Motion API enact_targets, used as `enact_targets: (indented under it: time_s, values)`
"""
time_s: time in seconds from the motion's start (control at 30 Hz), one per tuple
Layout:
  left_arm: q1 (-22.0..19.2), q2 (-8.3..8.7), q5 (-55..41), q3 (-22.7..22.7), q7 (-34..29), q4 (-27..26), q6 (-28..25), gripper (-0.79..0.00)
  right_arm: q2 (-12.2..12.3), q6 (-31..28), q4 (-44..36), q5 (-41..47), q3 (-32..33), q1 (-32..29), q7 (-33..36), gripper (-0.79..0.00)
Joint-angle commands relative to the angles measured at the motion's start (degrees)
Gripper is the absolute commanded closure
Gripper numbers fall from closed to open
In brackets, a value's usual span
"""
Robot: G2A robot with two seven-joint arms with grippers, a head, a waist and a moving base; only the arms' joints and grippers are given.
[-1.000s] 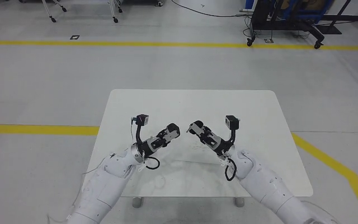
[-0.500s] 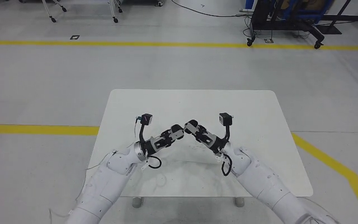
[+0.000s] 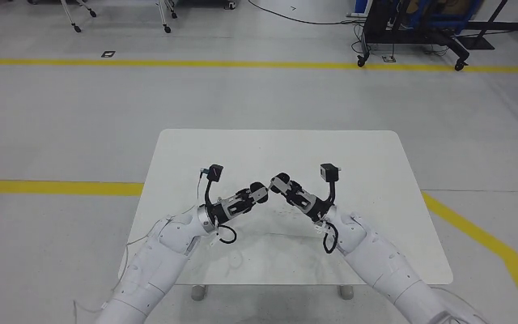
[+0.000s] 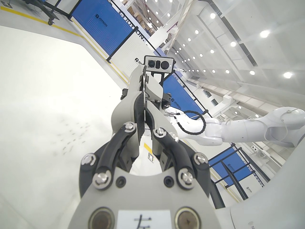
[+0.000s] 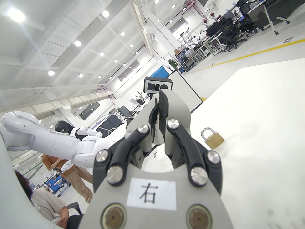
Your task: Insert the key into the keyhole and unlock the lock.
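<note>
**A:** Left gripper (image 4: 144,82)?

**B:** Fingers pressed together, no gap at the pads. Can't tell whether anything thin is pinched there.

**A:** Right gripper (image 5: 159,101)?

**B:** Same, closed with the pads meeting. It hangs near the padlock (image 5: 212,138), raised off the surface (image 5: 262,125).

**A:** And the padlock itself?

**B:** Brass body, silver shackle, lying on the surface with nothing touching it. The shackle looks seated, so I read it as still locked. I can't make out the keyhole.

**A:** Where is the left gripper relative to the padlock?

**B:** Nearer to it than the right one, facing the right gripper tip to tip.

**A:** What has changed?

**B:** A second ago there was a clear gap between the two grippers. Since then the left has pushed in toward the right, and the right has edged over to meet it. Now the tips are almost touching.

**A:** The key?

**B:** Can't pick it out. If either gripper has it, the closed pads hide it.

**A:** What does that mean for the task?

**B:** My guess is that the grippers are meeting to pass or re-seat the key. Insertion hasn't begun. The padlock still needs picking up or steadying before the key can go to the keyhole. A thin key could slip while it changes grippers.
</note>
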Motion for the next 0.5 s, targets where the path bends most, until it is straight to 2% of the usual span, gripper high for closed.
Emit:
enact_targets:
  time_s: [0.0,0.47]
  values:
    - [-0.04,0.00,-0.01,0.03,0.18,0.13,-0.05,0.000,-0.06,0.14,-0.12,-0.13,0.23,-0.12,0.38,0.000]
    - [0.05,0.05,-2.14,-0.53,2.25,0.85,0.06,0.000,-0.28,1.50,-2.42,-0.66,1.98,-1.73,3.24,0.000]
